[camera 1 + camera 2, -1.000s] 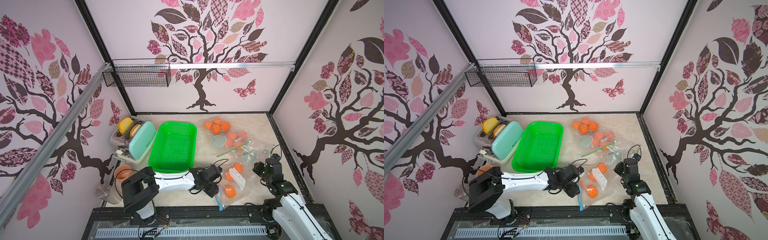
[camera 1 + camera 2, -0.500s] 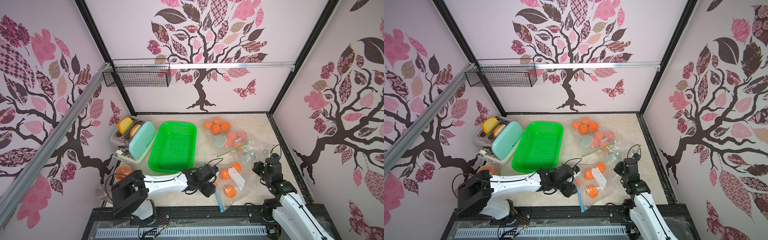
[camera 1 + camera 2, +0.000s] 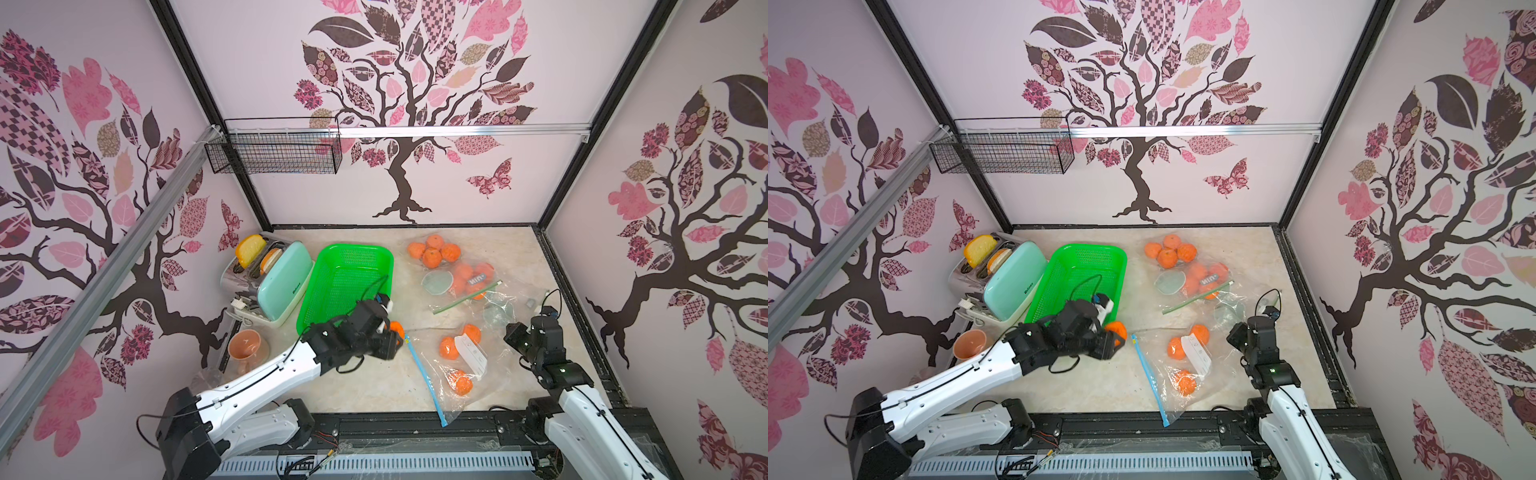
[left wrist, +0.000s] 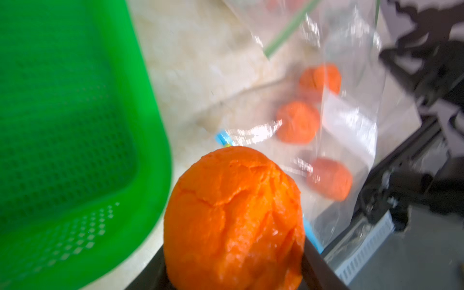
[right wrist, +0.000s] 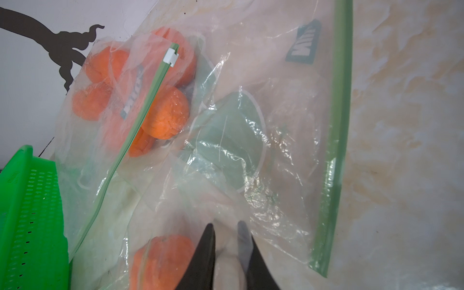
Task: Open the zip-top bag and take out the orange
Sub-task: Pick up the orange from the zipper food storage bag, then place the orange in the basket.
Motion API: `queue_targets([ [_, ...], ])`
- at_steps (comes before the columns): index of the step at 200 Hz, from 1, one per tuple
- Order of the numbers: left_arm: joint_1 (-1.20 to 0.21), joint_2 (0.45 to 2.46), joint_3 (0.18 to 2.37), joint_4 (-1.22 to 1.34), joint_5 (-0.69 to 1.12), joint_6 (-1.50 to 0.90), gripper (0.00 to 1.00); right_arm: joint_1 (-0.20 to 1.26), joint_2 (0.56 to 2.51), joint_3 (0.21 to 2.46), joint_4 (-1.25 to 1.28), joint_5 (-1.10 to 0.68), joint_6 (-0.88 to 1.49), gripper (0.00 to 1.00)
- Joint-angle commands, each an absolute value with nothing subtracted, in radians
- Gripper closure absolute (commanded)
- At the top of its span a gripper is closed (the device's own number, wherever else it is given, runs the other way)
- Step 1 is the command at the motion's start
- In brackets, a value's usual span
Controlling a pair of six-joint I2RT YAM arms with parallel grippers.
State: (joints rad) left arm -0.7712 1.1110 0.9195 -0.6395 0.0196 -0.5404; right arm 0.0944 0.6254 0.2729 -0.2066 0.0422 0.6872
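My left gripper point(image 3: 390, 336) point(image 3: 1109, 337) is shut on an orange point(image 3: 397, 328) point(image 3: 1117, 330) beside the near right corner of the green basket point(image 3: 332, 286). In the left wrist view that orange point(image 4: 233, 216) fills the gap between the dark jaws of the left gripper point(image 4: 233, 266). The clear zip-top bag point(image 3: 486, 376) point(image 3: 1214, 376) lies to its right, its blue zip strip point(image 3: 424, 376) facing the left arm, three oranges point(image 3: 447, 347) inside. My right gripper point(image 3: 513, 335) point(image 5: 226, 226) pinches the bag's film at its far side, jaws nearly together.
A second bag with a green zip point(image 3: 465, 298) holds oranges point(image 3: 461, 274) at the back right, with more oranges point(image 3: 434, 251) behind it. A mint toaster point(image 3: 284, 282) and an orange cup point(image 3: 245, 347) stand left. A wire rack point(image 3: 274, 145) hangs on the back wall.
The left gripper has drawn back to the left, away from the bag's mouth toward the green basket, carrying the orange. The right arm has stayed still.
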Motion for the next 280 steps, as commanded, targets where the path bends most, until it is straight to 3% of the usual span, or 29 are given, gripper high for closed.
queue_targets([
  [1, -0.610, 1.199, 1.070, -0.617, -0.030, -0.523, 0.70, 0.087, 0.626, 0.276, -0.193, 0.021, 0.672, 0.79],
  [30, -0.393, 1.474, 1.232, -0.611, 0.057, -0.506, 0.71, 0.087, 0.632, 0.279, -0.197, 0.000, 0.666, 0.79],
  [55, -0.290, 1.647, 1.330, -0.625, 0.052, -0.502, 0.71, 0.086, 0.644, 0.277, -0.185, -0.010, 0.663, 0.79],
  [91, -0.207, 1.830, 1.410, -0.621, -0.019, -0.509, 0.70, 0.086, 0.662, 0.278, -0.174, -0.022, 0.660, 0.79],
  [173, -0.176, 2.087, 1.595, -0.649, -0.184, -0.488, 0.69, 0.085, 0.678, 0.273, -0.155, -0.041, 0.653, 0.80],
  [206, -0.157, 2.112, 1.606, -0.659, -0.185, -0.491, 0.60, 0.085, 0.680, 0.273, -0.155, -0.042, 0.653, 0.80],
  [241, -0.147, 2.123, 1.619, -0.669, -0.159, -0.491, 0.43, 0.084, 0.678, 0.273, -0.155, -0.046, 0.653, 0.80],
  [280, -0.146, 2.119, 1.637, -0.697, -0.120, -0.486, 0.34, 0.084, 0.671, 0.272, -0.156, -0.045, 0.653, 0.79],
])
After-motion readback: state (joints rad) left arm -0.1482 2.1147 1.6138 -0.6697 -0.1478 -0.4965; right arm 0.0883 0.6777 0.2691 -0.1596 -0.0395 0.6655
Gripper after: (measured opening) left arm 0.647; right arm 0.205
